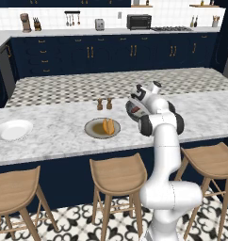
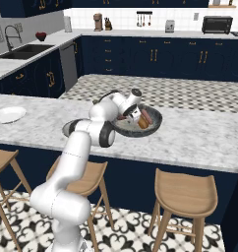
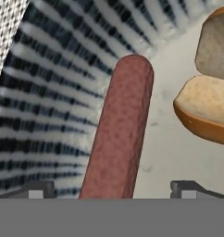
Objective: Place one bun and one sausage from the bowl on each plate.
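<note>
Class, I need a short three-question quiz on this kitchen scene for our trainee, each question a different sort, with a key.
1. True or false: the beige plate already holds a bun.
2. Which item lies straight between the tips of the gripper in the hand view? A) the sausage B) a fork C) a salt shaker
3. Fill in: the white plate lies on the counter to the ____ of the beige plate in the left base view.

Key: 1 true; 2 A; 3 left.
</note>
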